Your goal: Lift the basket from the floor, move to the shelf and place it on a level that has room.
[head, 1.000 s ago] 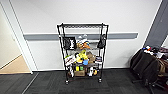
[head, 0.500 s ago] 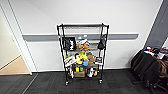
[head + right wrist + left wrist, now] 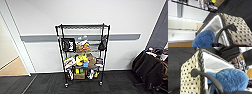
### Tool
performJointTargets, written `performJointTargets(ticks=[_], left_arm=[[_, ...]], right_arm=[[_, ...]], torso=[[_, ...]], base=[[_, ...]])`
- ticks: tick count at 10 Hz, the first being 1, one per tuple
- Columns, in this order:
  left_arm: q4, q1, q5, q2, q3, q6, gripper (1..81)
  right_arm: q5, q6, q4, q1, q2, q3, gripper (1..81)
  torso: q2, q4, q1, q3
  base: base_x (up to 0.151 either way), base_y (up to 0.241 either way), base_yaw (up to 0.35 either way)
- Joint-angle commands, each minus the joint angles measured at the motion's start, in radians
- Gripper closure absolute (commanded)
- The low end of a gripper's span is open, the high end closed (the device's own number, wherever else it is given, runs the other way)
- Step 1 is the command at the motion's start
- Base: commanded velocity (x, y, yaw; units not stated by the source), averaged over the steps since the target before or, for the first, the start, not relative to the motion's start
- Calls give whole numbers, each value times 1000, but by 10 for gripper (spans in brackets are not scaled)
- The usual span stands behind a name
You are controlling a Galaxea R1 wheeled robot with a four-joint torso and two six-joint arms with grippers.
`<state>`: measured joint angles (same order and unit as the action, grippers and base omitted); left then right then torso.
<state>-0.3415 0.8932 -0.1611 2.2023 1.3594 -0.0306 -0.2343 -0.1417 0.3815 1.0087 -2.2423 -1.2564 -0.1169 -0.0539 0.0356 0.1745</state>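
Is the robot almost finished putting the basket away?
About halfway, it seems. Done: the basket looks lifted, with the dark carpet floor well below it and something fluffy and blue inside. In hand: it faces the shelf, which stands a little way ahead by the wall. Left: setting the basket on the top level, which looks bare.

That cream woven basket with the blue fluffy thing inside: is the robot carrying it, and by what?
It appears so: the cream woven basket with a dark rim looks lifted by its small dark handles, one at each wrist. The fingers themselves cannot be made out.
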Motion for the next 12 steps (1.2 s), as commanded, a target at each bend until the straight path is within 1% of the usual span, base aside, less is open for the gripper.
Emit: performJointTargets(ticks=[1, 9, 12], left_arm=[[-11, -122, -31, -27, -63, -2, 811], [-10, -119, -29, -38, -66, 0, 811], [-8, -85, -15, -62, -97, 3, 811]], right_arm=[[30, -1, -30, -109, 33, 71, 811], [27, -1, -30, -109, 40, 82, 811], [18, 2, -33, -83, 60, 111, 811]], torso=[[0, 0, 0, 0], [0, 0, 0, 0], [0, 0, 0, 0]], base=[[115, 0, 0], [115, 0, 0], [113, 0, 0]])
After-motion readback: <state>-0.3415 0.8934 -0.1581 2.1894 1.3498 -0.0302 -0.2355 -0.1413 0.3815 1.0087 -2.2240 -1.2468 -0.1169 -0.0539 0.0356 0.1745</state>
